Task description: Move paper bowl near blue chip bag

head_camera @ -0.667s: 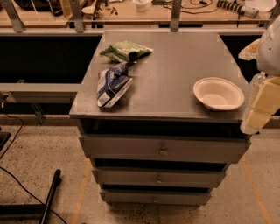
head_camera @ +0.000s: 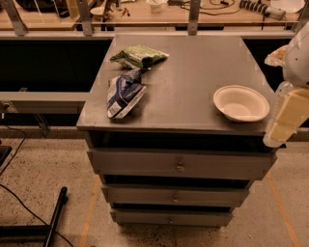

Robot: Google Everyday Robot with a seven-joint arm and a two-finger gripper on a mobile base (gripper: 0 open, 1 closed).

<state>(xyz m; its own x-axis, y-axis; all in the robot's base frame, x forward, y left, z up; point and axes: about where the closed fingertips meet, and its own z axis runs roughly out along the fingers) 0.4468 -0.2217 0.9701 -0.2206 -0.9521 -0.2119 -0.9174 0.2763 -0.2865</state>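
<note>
Camera view: next to no change since 0.7 s ago. Paper bowl, both bags and the arm sit at the same spots. Any arm motion is too small to call.

Meaning for the task, my read: the transfer hasn't started. The bowl is ungrasped and still at its start position.

Current layout:
- Paper bowl: upright, empty, near right part of the bench, close to the near edge.
- Blue chip bag: lying flat on the left side, well apart from the bowl, with bare bench top between them.
- Green snack bag: just beyond the blue one, far left. Their ends meet or almost meet; can't tell which.
- Pincer: cream-coloured, hanging off the bench's near right corner, just right of the bowl. It looks apart from the rim. Apart or together: cannot tell.
- White arm housing sits above it at the right frame edge.

Next, as a judgement: come in over the bowl, take the rim, carry it left and set it down beside the blue bag, keeping off the green one. A light, shallow bowl may slide or tip if it's pinched off-centre.

Surface: grey, matte, flat bench top over a stack of drawers with small knobs.

Room:
- Speckled floor with an orange tape line at near right.
- Black cable and a black bar at near left.
- Wooden worktop along the far side, carrying assorted clutter behind metal uprights.
</note>
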